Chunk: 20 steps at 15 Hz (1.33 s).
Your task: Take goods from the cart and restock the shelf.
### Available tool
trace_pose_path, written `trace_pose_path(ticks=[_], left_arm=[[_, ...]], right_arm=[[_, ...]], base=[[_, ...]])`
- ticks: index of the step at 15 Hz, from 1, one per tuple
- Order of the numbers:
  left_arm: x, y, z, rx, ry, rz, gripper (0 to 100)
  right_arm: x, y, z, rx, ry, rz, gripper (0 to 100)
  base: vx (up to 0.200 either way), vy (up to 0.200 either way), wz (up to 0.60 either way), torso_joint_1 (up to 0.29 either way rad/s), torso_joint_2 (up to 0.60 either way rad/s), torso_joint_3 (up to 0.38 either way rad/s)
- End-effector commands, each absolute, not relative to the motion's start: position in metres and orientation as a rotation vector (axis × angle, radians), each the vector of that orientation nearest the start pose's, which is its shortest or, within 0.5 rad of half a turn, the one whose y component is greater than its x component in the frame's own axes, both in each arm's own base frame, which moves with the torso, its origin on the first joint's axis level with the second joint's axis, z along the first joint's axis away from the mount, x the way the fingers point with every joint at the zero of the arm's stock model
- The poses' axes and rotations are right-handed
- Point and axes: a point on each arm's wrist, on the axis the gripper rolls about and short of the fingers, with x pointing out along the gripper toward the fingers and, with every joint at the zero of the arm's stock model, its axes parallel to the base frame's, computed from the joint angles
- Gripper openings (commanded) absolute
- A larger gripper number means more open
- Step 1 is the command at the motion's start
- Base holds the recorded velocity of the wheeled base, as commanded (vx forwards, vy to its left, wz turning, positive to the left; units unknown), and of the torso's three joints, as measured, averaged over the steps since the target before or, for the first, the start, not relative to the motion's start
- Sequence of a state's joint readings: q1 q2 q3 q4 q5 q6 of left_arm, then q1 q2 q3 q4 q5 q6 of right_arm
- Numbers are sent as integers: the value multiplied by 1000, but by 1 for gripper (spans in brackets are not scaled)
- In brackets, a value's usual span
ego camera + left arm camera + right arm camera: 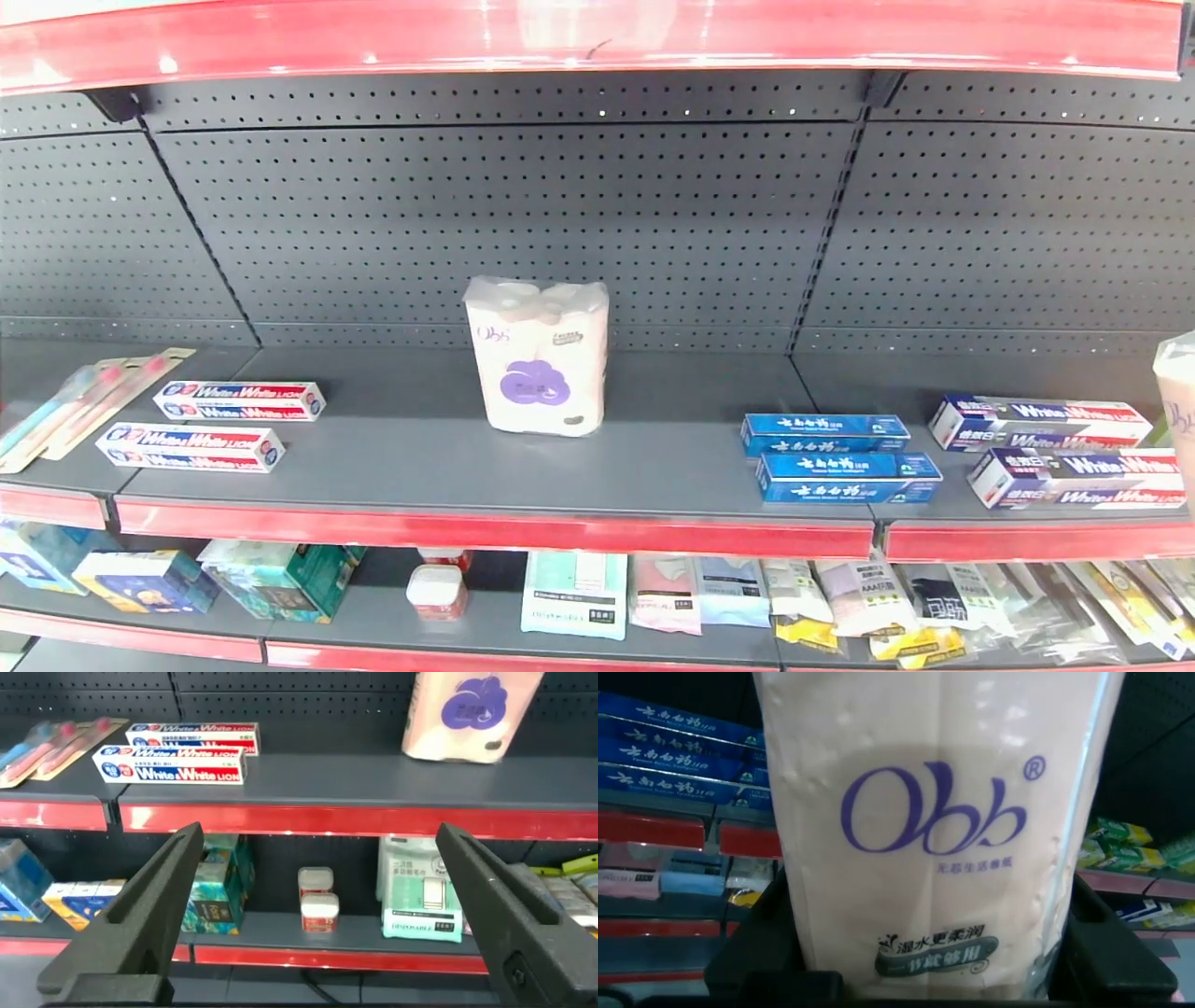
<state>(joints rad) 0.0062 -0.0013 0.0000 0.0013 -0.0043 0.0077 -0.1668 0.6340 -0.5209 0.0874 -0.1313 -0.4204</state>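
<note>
Placing step under way: the right gripper [924, 947] is clamped on a tissue pack [934, 812], its dark fingers pressing into both flanks of the soft wrapper. In the head view that pack pokes in at the far right edge of the frame, about level with the middle shelf [401, 448]. The left gripper [318, 835] is spread wide with nothing between its fingers, facing the shelf front. By my reading the goods are in hand and the set-down is what's left. A matching pack, the standing pack [539, 369], sits upright at frame centre with bare shelf on either side. The sensible target looks like the gap to its right, short of the blue toothpaste boxes [840, 457]. That calls for a sideways carry over the white toothpaste boxes [1055, 448] at lower right, then a level descent so the base lands flat before the grip lets go. The pack is glossy plastic film, faintly dimpled, over rounded paper rolls that bulge at the top. It's squashy, so it may lean or topple if dropped tilted. The shelf is smooth, matte dark-grey metal with a shiny red edge strip [485, 532] and a perforated back panel [523, 215]. The toothpaste boxes are stiff, long card cartons lying flat, and more white ones, the left boxes [215, 420], lie at middle left.
</note>
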Motion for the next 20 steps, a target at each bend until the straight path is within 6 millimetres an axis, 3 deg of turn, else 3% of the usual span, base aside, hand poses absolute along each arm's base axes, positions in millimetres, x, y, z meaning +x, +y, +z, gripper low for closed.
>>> trace_pose_path(ticks=[1, 7, 8, 9, 10, 11, 13, 14, 15, 16, 20], left_arm=[[-23, 0, 75, 8, 2, 2, 100], [-23, 0, 77, 26, 0, -9, 100], [-26, 0, 103, 17, -45, -12, 100], [-15, 0, 167, -67, -38, -18, 100], [2, 0, 215, -181, -47, -4, 100], [26, 2, 239, -209, -18, 68, 100], [63, 6, 227, -181, 150, 182, 100], [70, 7, 223, -177, 186, 189, 100], [95, 9, 206, -148, 313, 203, 100], [108, 9, 199, -123, 334, 172, 100], [156, 15, 172, -104, 360, -220, 100]], right_arm=[[40, -10, 212, -412, 261, -251, 0], [38, -7, 211, -330, 225, -162, 0], [36, -5, 212, -316, 204, -102, 0], [34, -3, 213, -298, 181, -44, 0], [34, -2, 214, -285, 165, -14, 0], [36, -3, 216, -286, 154, -12, 0], [41, -4, 223, -289, 111, -38, 0], [41, -4, 221, -281, 114, -41, 0], [40, -4, 218, -227, 116, -43, 0], [41, -4, 218, -220, 122, -46, 0], [44, -6, 222, -223, 125, -95, 0]], base=[[0, 0, 0, 0, 0, 0], [0, 0, 0, 0, 0, 0], [0, 0, 0, 0, 0, 0], [0, 0, 0, 0, 0, 0], [0, 0, 0, 0, 0, 0], [0, 0, 0, 0, 0, 0], [0, 0, 0, 0, 0, 0], [0, 0, 0, 0, 0, 0], [0, 0, 0, 0, 0, 0], [0, 0, 0, 0, 0, 0], [0, 0, 0, 0, 0, 0]])
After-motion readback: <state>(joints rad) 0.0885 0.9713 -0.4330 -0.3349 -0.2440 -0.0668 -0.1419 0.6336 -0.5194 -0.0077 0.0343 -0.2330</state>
